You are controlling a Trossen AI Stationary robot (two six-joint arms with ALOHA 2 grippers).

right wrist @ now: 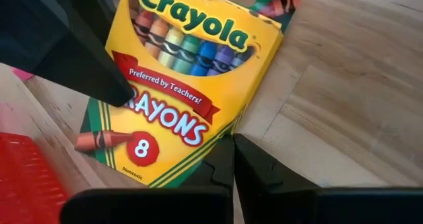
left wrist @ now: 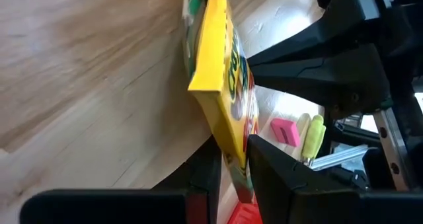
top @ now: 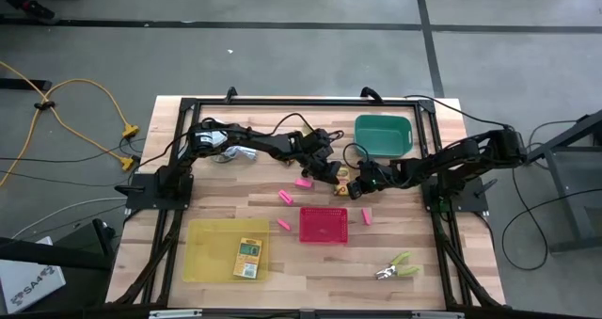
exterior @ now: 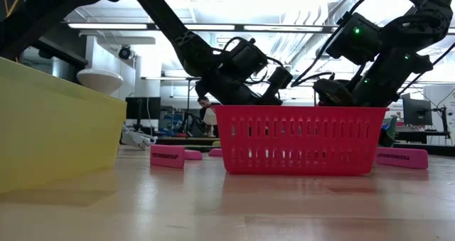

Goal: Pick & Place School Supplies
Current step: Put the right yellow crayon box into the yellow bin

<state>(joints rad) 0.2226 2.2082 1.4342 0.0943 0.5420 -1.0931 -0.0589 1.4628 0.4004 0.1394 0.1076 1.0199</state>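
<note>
A yellow-and-green crayon box (top: 344, 178) (left wrist: 218, 65) (right wrist: 192, 72) sits mid-table between my two grippers, just beyond the red basket. My left gripper (top: 331, 173) (left wrist: 231, 151) reaches in from the left and is shut on it. My right gripper (top: 362, 180) (right wrist: 232, 141) comes from the right, fingers shut, tips at the box's lower corner. A yellow item lies flat in the yellow tray (top: 202, 253). Pink erasers (top: 303, 182) (top: 285, 198) (top: 367, 215) and lime-handled scissors (top: 397, 265) lie on the table. In the low view the basket hides the held box. My left gripper pinches one end of the crayon box (left wrist: 232, 141) between its two fingers, one finger (right wrist: 99, 78) on the printed front and the other behind. The fingers slant toward the table's near right. The box stands on edge and sticks out ahead of them. My right gripper has its shut fingertips (right wrist: 221, 151) at the box's lower corner (right wrist: 231, 125); whether they touch it I cannot tell.
The red basket (top: 324, 224) (exterior: 298, 138) stands just near-side of both grippers. A green tray (top: 383, 135) sits at the far right. A white round object with a cable (top: 226, 154) lies at the far left. A black frame rims the table.
</note>
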